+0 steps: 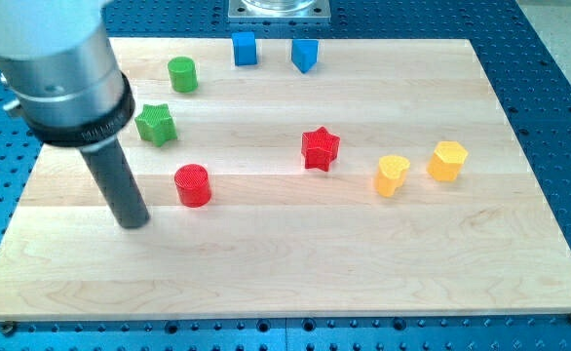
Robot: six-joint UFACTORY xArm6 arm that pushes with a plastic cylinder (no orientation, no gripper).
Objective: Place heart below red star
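Observation:
The red star (320, 148) sits near the middle of the wooden board (295, 273). The yellow heart (392, 175) lies to the star's right and slightly lower. My tip (134, 222) rests on the board at the view's left, just left of the red cylinder (193, 185) and far left of both the star and the heart. The arm's grey housing rises above it toward the top left.
A yellow hexagon block (447, 161) sits right of the heart. A green star (156, 125) and a green cylinder (181, 73) lie at upper left. Two blue blocks (245, 48) (305, 55) sit near the top edge. Blue perforated table surrounds the board.

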